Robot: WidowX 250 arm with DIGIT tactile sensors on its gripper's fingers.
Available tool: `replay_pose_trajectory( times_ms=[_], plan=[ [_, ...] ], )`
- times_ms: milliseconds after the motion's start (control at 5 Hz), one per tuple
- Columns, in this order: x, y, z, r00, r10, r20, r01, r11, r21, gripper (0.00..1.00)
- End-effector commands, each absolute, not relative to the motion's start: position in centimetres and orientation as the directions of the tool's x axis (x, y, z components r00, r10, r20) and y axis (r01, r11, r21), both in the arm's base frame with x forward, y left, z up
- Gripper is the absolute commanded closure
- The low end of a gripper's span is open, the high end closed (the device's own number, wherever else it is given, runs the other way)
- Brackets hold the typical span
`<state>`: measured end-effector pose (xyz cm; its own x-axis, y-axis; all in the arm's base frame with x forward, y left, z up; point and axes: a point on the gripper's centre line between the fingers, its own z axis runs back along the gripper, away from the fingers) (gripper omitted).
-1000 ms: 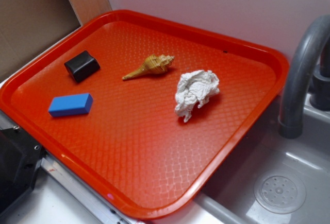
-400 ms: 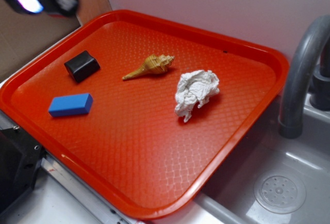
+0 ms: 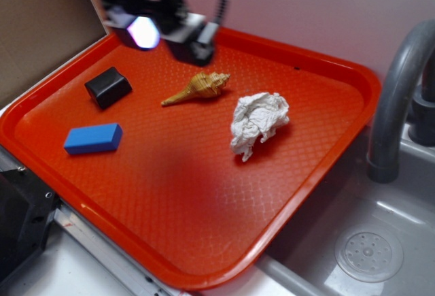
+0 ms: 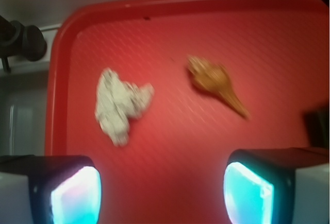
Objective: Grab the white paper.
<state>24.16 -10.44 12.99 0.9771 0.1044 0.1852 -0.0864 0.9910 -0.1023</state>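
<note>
The white paper [image 3: 257,124] is a crumpled wad lying on the red tray [image 3: 204,214], right of centre. It also shows in the wrist view [image 4: 119,104], ahead and left of the jaws. My gripper [image 3: 166,34] hangs blurred above the tray's back left part, well apart from the paper. In the wrist view my gripper [image 4: 162,193] is open and empty, its two glowing fingertips [image 4: 77,195] wide apart over bare tray.
A tan seashell [image 3: 197,87] lies left of the paper, also in the wrist view [image 4: 214,81]. A black block [image 3: 108,86] and a blue block [image 3: 93,138] sit at the tray's left. A grey faucet [image 3: 397,99] and sink basin [image 3: 370,252] stand at the right.
My gripper has come into view from the upper left and moved right and down over the tray's back part. The paper and other objects have not moved.
</note>
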Motion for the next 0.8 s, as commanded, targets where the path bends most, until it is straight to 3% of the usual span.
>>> replay_pose_trajectory(
  times_ms=[0, 400, 600],
  plan=[
    [28.5, -13.6, 10.4, 0.983, 0.049, 0.177, -0.038, 0.997, -0.064, 0.00],
    [28.1, -15.5, 6.5, 0.993, -0.050, 0.103, 0.049, 0.999, 0.019, 0.00],
    [27.0, -16.0, 5.1, 0.994, -0.092, 0.058, 0.091, 0.996, 0.019, 0.00]
  ],
)
